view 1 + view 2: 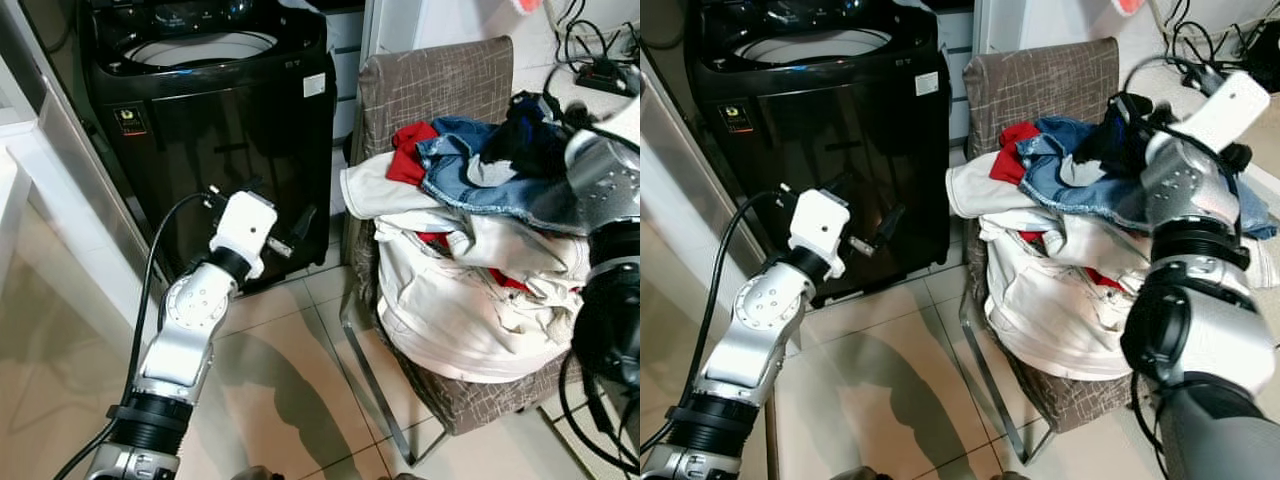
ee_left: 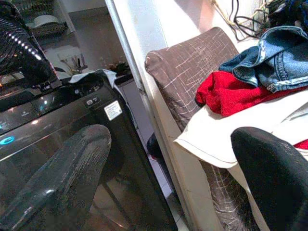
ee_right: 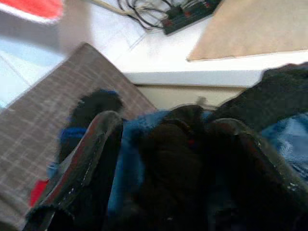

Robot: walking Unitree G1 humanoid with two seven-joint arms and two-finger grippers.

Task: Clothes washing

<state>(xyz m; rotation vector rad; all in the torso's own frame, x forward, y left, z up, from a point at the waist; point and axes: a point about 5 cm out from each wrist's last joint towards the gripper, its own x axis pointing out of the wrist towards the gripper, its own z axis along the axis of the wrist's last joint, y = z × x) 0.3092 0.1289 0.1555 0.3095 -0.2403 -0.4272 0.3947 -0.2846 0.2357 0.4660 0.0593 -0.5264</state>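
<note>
Here the right gripper [image 3: 163, 159] pinches a dark garment [image 3: 168, 154] atop the clothes pile [image 1: 470, 250] on the grey chair [image 1: 430, 85]. The left gripper [image 1: 290, 235] hangs spread before the black washing machine [image 1: 220, 150], lid open. Pale tiled floor [image 1: 290, 370] lies open between machine and chair.

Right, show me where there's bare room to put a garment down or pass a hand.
Free: the tiled floor between the washing machine and the chair, and the machine's open drum. Crowded: the chair seat, heaped with clothes, where the right gripper closes on a dark garment. The left gripper hangs before the machine.
</note>
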